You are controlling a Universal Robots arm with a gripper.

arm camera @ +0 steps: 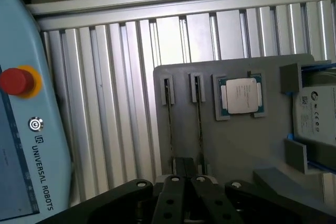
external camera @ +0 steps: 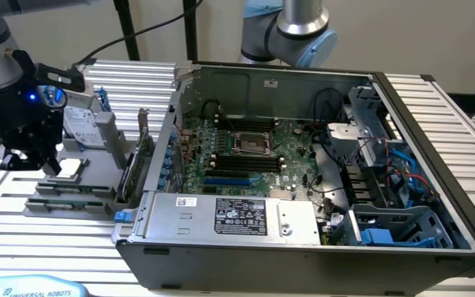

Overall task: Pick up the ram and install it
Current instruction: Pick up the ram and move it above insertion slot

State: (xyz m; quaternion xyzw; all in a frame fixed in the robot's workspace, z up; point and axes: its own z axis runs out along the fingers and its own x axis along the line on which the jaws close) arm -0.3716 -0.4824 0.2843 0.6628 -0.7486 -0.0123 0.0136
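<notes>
While closed fully tight, the hand (arm camera: 186,182) hovers directly above the grey tray (arm camera: 252,145), where both ram sticks (arm camera: 169,129) sit slotted upright on edge.

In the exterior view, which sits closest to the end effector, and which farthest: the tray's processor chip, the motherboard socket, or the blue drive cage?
1. Processor chip, right beside the end effector.
2. Motherboard socket, mid-case.
3. Blue drive cage, exterior view's right.
</notes>
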